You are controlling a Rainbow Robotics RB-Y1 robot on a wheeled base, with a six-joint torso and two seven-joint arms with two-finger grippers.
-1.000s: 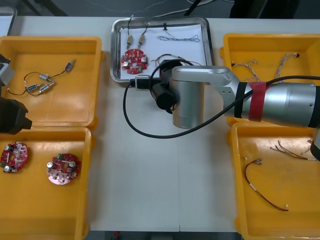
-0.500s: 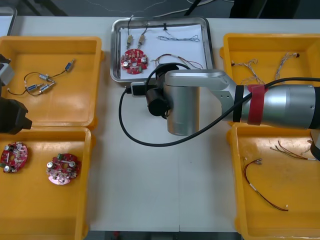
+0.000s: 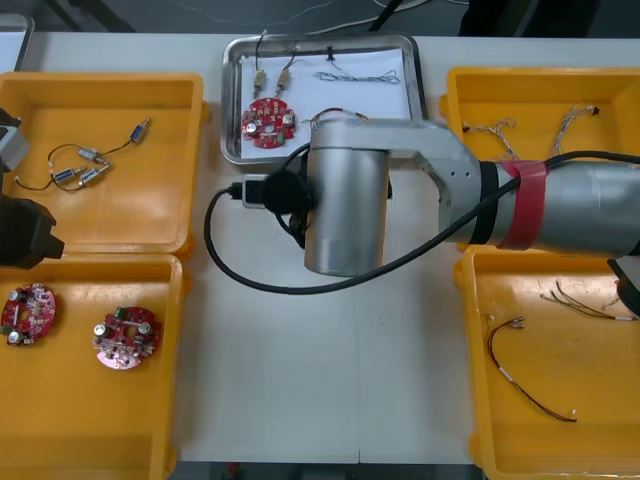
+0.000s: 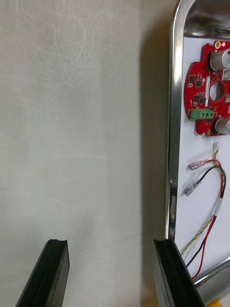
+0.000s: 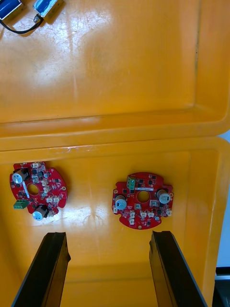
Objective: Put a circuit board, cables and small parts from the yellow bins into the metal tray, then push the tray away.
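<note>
Sliding left along the metal tray's (image 3: 229, 100) near edge, our right hand (image 4: 111, 245) hung spread and empty over bare table (image 3: 280, 380); the circuit board (image 3: 268, 122), cables (image 3: 357, 76) and small metal parts (image 3: 259, 78) lay inside, so we judged pushing next; our left hand (image 5: 108, 240) waited spread over a yellow bin (image 5: 206, 201).

front view: right arm (image 3: 345, 200) hides metal tray's (image 3: 229, 100) near rim and most of red and yellow cable (image 4: 221, 187) | right wrist view: circuit board (image 4: 211, 86) cut off at edge, cable's end hidden by finger

Four bins (image 3: 120, 215), two trays (image 3: 350, 95), three circuit boards (image 3: 268, 122), perhaps seven cables (image 3: 530, 385), six small metal parts (image 3: 90, 155).
</note>
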